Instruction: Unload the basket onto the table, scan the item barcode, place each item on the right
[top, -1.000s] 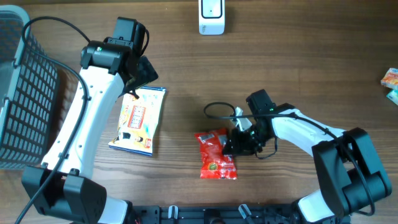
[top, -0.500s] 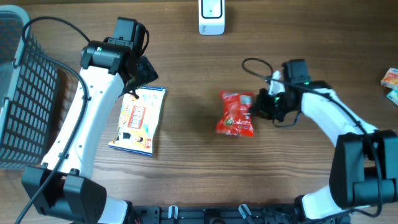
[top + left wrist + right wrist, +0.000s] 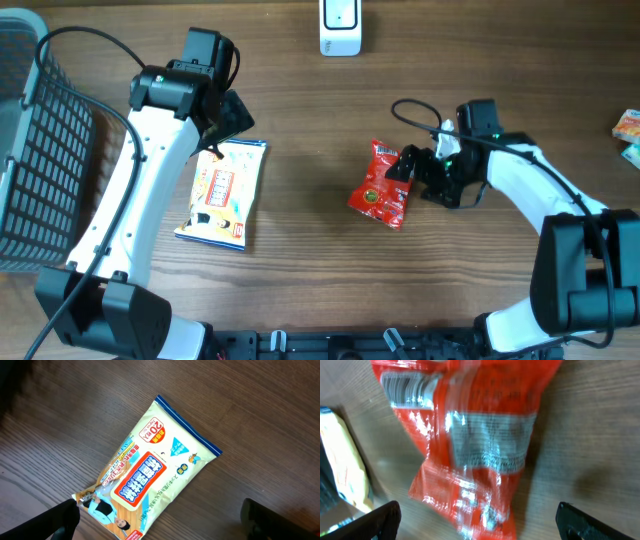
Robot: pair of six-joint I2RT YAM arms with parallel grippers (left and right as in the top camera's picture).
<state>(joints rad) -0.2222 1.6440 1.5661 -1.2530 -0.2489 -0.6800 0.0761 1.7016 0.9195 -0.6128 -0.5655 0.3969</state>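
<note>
Red snack packet (image 3: 470, 455), barcode (image 3: 402, 384) blurry

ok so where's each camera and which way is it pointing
overhead: above the table, facing down; the left arm, right arm, red packet and blue-edged packet show.
left wrist: on the left arm, looking down at the blue-edged packet; own fingertips in the bottom corners.
right wrist: on the right arm, close on the red packet; own fingertips in the bottom corners.
shared: each wrist's packet also shows overhead.
</note>
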